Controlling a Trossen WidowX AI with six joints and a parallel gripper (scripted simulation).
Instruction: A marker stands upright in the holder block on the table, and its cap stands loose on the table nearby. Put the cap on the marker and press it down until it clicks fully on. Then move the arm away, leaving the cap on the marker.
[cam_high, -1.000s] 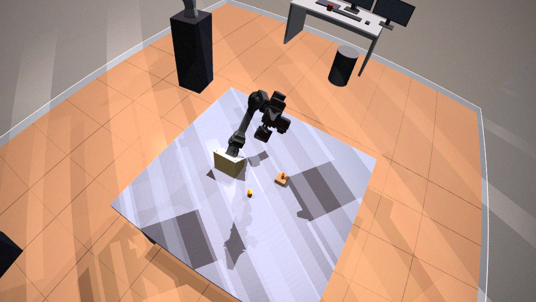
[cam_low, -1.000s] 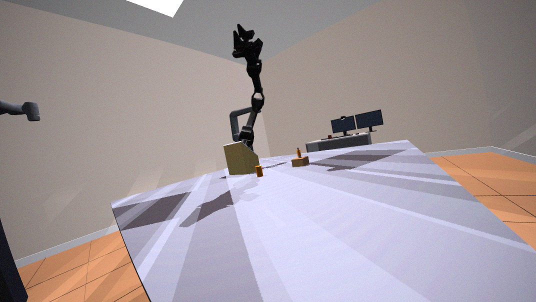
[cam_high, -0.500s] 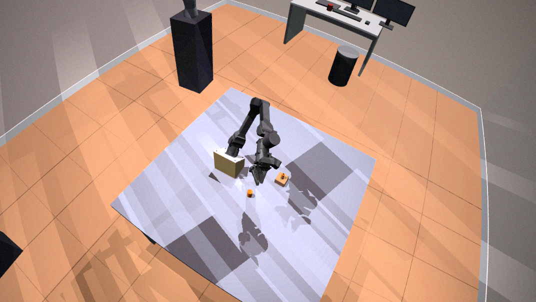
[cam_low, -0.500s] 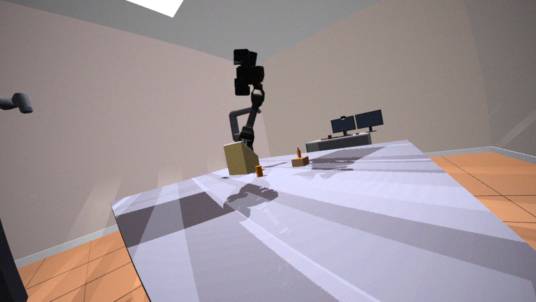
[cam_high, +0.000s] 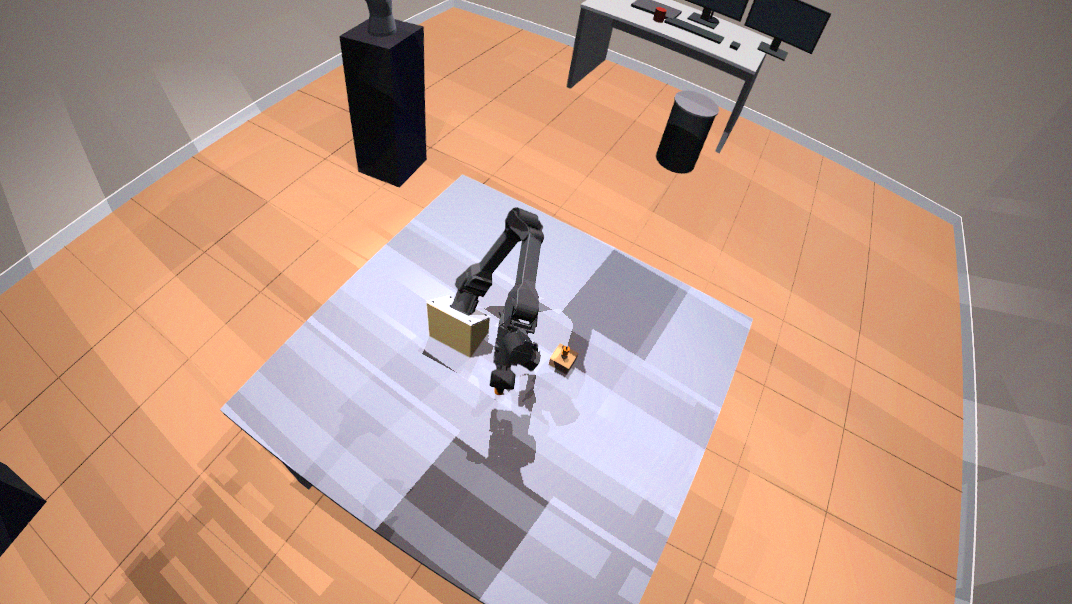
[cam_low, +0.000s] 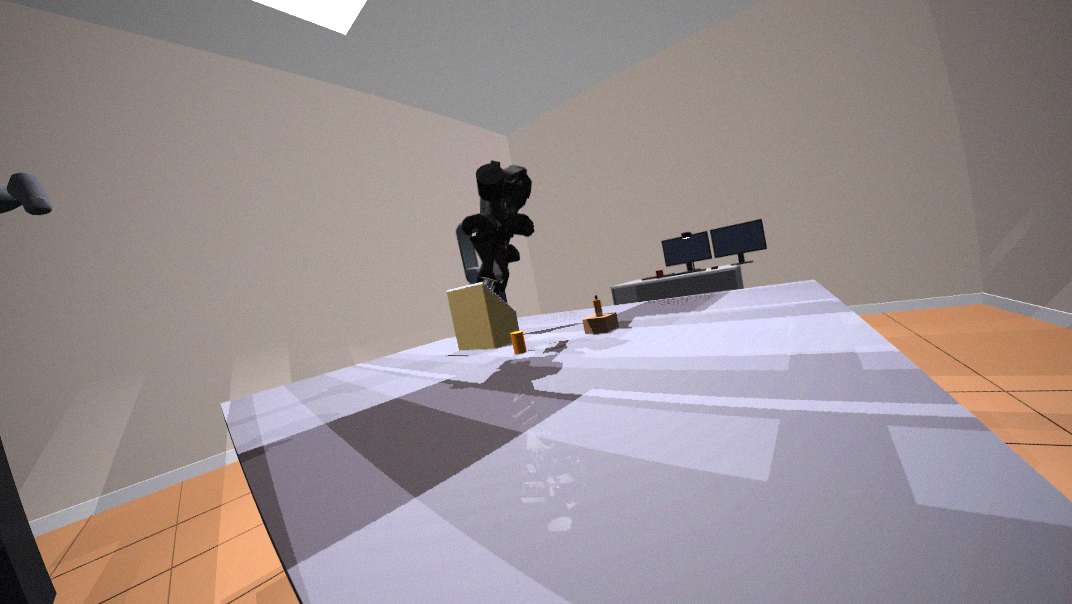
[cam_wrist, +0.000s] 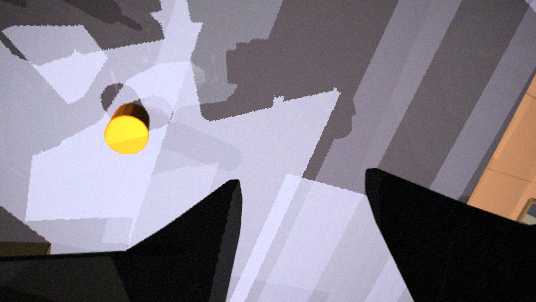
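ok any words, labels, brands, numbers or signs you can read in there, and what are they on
None that can be read.
Cap: no text shows.
Marker and holder block: no text shows, though both are too small to rule out fine print.
Monitors: dark, nothing legible.

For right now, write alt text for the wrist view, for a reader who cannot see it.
An upright orange-yellow cylindrical cap stands at upper left on a pale, shadow-streaked table. Below and to its right, the end effector's two black, tapering fingers stand apart, with nothing between them.
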